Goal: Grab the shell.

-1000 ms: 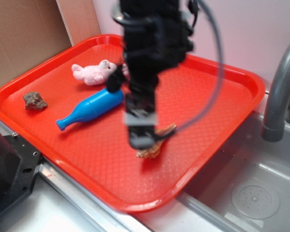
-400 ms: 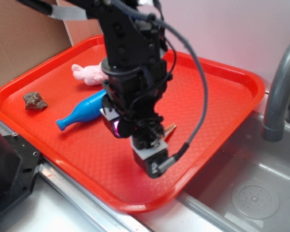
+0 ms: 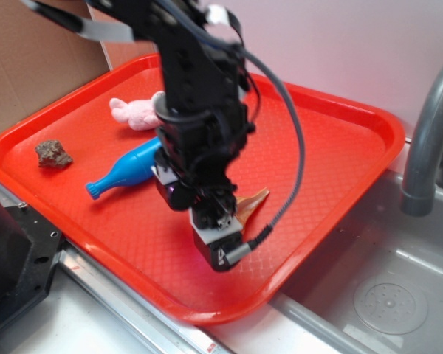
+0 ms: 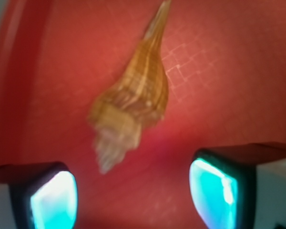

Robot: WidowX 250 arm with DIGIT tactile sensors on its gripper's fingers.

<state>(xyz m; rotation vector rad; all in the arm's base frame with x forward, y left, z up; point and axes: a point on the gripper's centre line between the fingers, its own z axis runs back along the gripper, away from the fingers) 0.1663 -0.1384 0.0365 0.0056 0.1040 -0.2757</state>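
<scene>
Below our wide-open, empty pincer (image 4: 133, 191) lies the shell (image 4: 131, 102), off-centre toward one pad; closing may flick it aside.

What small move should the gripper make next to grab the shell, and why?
Probably move forward to the shell first, then lower and close. In the wrist view the gripper is open, with the shell lying ahead of its two fingers on the tray, not yet between them; neither seems to touch it yet.
</scene>
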